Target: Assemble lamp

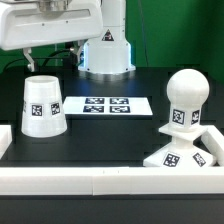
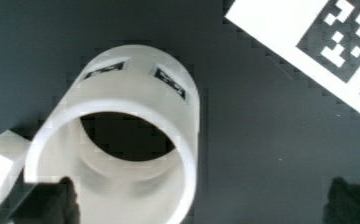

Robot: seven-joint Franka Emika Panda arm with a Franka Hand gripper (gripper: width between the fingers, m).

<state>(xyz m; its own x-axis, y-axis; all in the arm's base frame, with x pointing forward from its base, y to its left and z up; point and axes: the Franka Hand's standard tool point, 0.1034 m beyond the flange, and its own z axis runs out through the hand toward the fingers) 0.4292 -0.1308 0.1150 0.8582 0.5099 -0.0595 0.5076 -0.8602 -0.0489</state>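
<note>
The white tapered shade (image 1: 42, 105) stands upright at the exterior view's left, with its open end up. In the wrist view the shade (image 2: 115, 100) fills the middle and its dark opening shows. My gripper (image 1: 52, 58) hangs open and empty a little above the shade. In the wrist view the gripper (image 2: 198, 205) has one dark fingertip (image 2: 44, 200) over the shade's rim and the other out over the bare table. The round bulb (image 1: 186, 95) stands upright on the flat square base (image 1: 172, 152) at the exterior view's right.
The marker board (image 1: 108, 104) lies flat between the shade and the bulb; it also shows in the wrist view (image 2: 328, 45). A low white rail (image 1: 100, 182) borders the black table along the front and the left side. The arm's white pedestal (image 1: 105, 55) stands at the back.
</note>
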